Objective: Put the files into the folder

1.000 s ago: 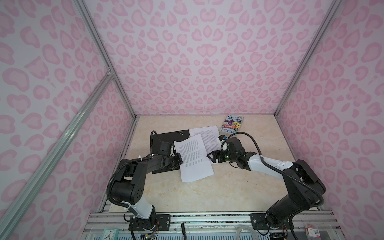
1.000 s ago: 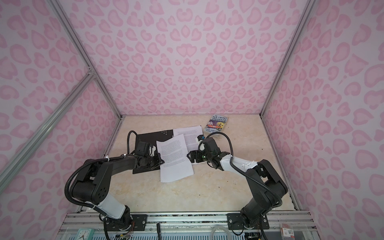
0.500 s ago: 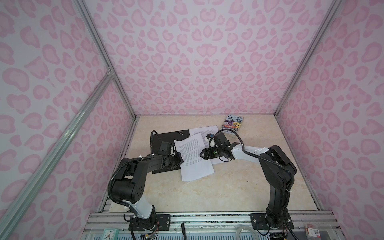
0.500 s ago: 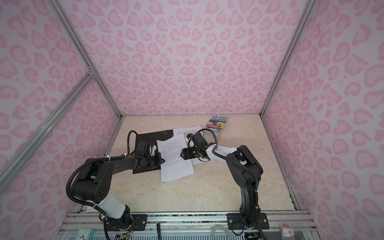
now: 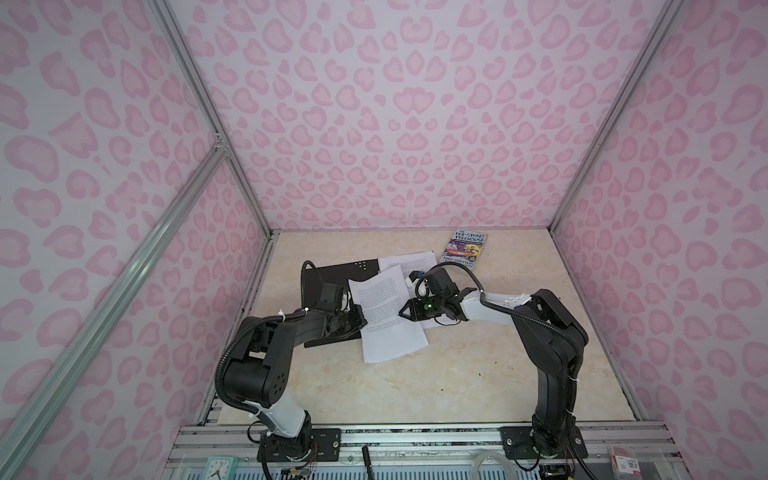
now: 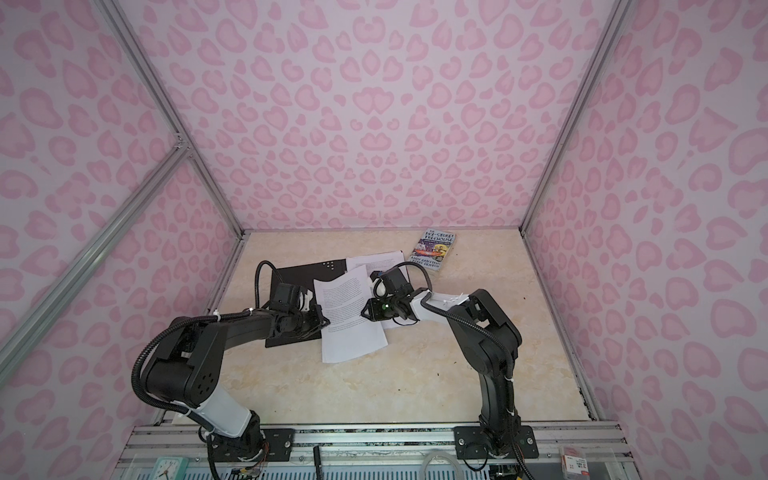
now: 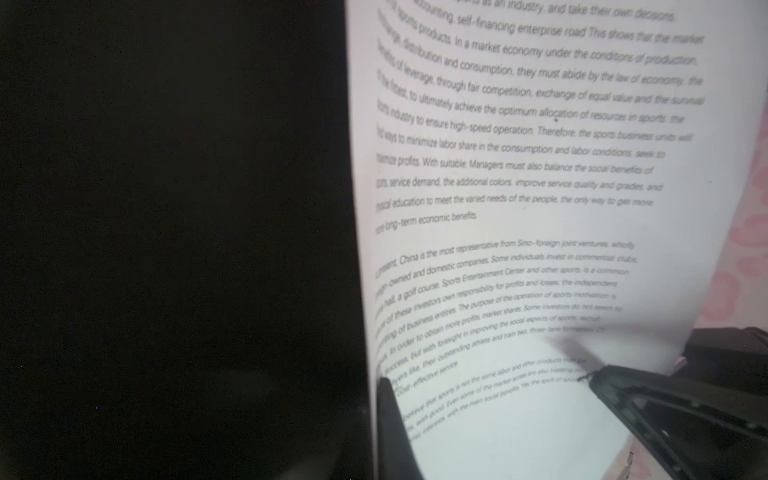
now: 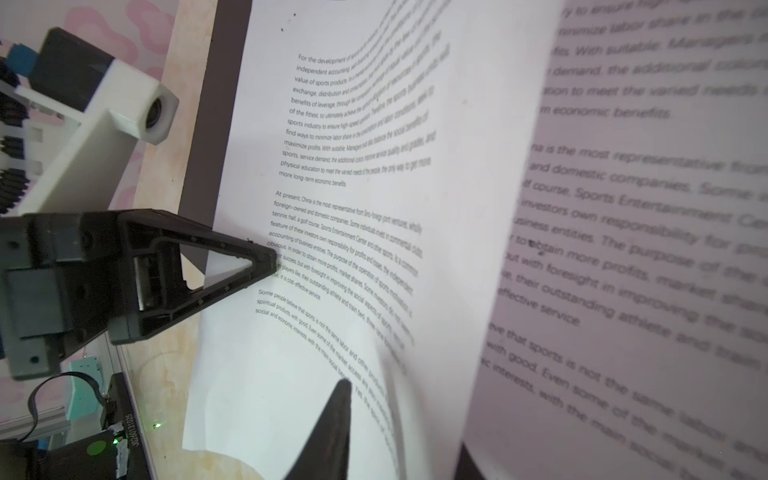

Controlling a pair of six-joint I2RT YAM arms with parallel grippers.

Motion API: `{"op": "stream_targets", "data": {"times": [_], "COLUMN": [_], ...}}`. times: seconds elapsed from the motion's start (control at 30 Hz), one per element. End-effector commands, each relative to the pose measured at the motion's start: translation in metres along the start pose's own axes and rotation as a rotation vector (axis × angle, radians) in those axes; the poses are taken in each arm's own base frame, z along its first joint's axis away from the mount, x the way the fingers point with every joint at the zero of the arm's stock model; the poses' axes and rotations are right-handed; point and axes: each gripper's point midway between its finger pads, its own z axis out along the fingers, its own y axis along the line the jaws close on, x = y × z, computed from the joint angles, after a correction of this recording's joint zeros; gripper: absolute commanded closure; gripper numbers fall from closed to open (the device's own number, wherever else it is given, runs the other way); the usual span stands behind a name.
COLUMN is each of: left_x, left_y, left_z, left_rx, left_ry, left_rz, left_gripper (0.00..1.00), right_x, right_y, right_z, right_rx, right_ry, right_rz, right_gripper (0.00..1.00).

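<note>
Right gripper [image 5: 402,312] has moved left onto the files [image 5: 382,332]; nearly closed, it pinches the top sheet's right edge and the paper buckles up. Left gripper [image 8: 269,259] fully closed, tip touching that sheet's left edge. Thin white printed sheets lie skewed, partly over the open matte-black folder [image 5: 332,270] on the beige marbled tabletop [image 5: 415,386]. Glossy paperback [image 5: 467,249] lies behind them.

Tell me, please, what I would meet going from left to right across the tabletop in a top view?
Black open folder → white printed paper sheet lying partly over the folder's right side → illustrated paperback book at the back right.
</note>
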Motion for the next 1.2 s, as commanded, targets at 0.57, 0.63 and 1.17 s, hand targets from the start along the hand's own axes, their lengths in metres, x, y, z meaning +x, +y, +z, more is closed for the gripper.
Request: {"op": "stream_targets", "data": {"times": [0.57, 0.63, 1.17], "left_x": [0.016, 0.016, 0.004], "left_y": [0.009, 0.001, -0.087], "left_z": [-0.005, -0.009, -0.130], "left_rx": [-0.029, 0.005, 0.245], "left_ry": [0.048, 0.039, -0.450], "left_rz": [-0.016, -0.002, 0.356], "left_gripper": [0.89, 0.80, 0.03], "right_x": [-0.004, -0.008, -0.042], "right_y": [0.005, 0.005, -0.009], "right_z": [-0.011, -0.017, -0.091], "right_rx": [-0.014, -0.021, 0.021], "right_ry": [0.002, -0.014, -0.108], "right_rz": [0.003, 0.009, 0.048], "right_gripper": [1.00, 1.00, 1.00]}}
